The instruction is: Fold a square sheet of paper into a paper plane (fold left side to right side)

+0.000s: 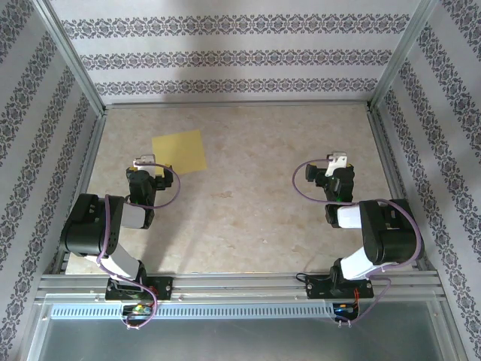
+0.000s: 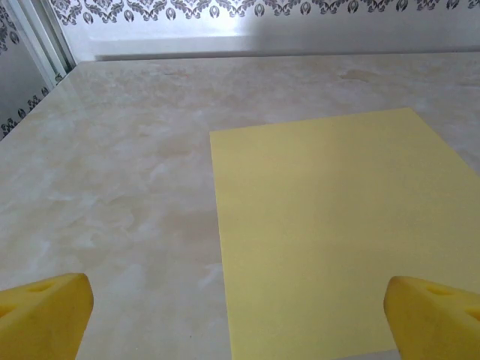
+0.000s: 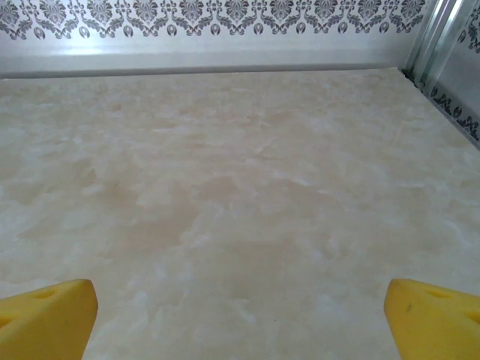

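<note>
My left gripper [image 2: 240, 321] is spread wide, nothing between its yellow fingertips [image 2: 45, 315], and sits just at the near edge of the square sheet of paper [image 2: 322, 225]. The sheet lies flat and unfolded on the marbled table [image 1: 255, 210]. Whether my fingers touch it, I cannot quite tell. My right gripper [image 3: 240, 319], also spread wide and empty, hangs well to the sheet's right.

The sheet of paper [image 1: 179, 152] is plain bright yellow on a beige marbled table [image 1: 263, 226]; walls [image 1: 225, 56] around the table carry grey floral stripes on white.
</note>
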You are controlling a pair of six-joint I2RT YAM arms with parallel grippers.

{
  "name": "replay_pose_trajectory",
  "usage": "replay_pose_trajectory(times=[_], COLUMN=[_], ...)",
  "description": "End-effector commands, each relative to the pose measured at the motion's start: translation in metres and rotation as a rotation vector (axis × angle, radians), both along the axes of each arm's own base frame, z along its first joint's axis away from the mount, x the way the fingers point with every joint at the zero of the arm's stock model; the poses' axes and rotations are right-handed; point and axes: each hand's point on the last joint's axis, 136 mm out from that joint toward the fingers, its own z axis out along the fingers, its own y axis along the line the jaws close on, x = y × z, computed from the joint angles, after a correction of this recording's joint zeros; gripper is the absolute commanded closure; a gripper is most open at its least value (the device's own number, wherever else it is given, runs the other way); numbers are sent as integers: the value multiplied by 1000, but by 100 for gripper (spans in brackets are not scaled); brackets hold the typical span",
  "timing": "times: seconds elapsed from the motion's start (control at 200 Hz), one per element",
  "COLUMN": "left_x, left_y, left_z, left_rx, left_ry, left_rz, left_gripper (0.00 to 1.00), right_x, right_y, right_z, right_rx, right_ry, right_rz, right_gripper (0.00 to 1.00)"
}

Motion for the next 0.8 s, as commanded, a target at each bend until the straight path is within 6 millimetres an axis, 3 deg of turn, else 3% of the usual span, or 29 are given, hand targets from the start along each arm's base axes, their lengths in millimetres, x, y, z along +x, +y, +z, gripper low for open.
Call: replay_pose_trajectory(times=[0.0, 0.67, 0.795], left_x=[0, 0, 4], left_y=[2, 2, -11], left_z=[2, 2, 1], left_rx=[-16, -16, -15], left_ry=[-2, -2, 12], left_rz=[3, 4, -79], left_gripper=[0, 0, 0], right_x=[6, 6, 6], right_y=[2, 1, 2], right_z=[9, 9, 9], right_rx=[-12, -8, -8], right_ry=[-26, -26, -25], right_rz=[2, 2, 4], right_gripper=[2, 2, 2])
